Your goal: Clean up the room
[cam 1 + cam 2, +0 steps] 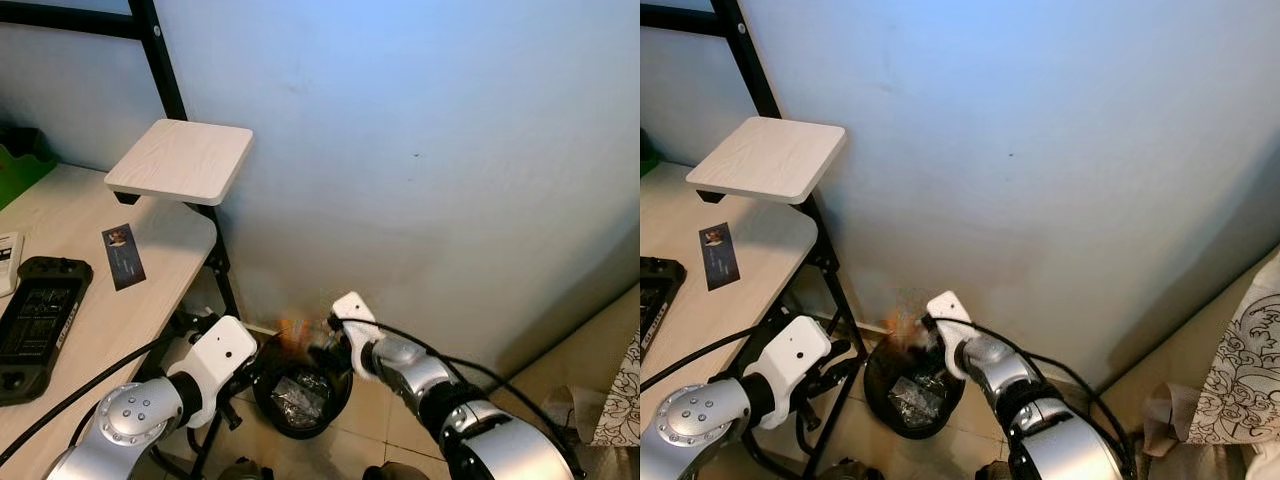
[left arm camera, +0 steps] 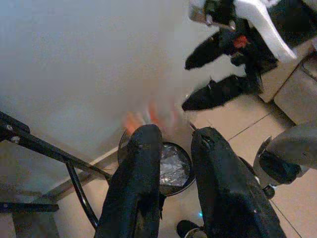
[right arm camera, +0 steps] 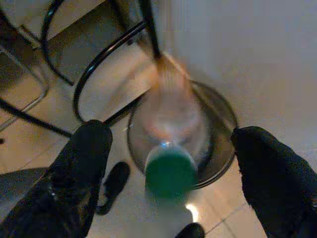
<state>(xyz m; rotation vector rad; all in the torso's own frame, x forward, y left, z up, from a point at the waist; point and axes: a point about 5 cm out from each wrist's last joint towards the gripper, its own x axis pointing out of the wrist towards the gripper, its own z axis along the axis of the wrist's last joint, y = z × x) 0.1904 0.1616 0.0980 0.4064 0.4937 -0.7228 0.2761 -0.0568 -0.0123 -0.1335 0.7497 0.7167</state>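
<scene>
Pale blue wall backs a wooden desk [image 1: 90,290] on the left, with a handheld console [image 1: 35,320] and a card [image 1: 123,256] lying on it. Beside the desk's black frame, the left gripper [image 2: 173,163] hangs near a black bin [image 1: 300,395] with narrowly parted, empty fingers. Over the bin, the right gripper [image 3: 171,148] is spread wide and a green-capped bottle [image 3: 168,148], blurred, sits between its fingers above the opening. Judged from this, the bottle should clear the rim and land in the bin.
</scene>
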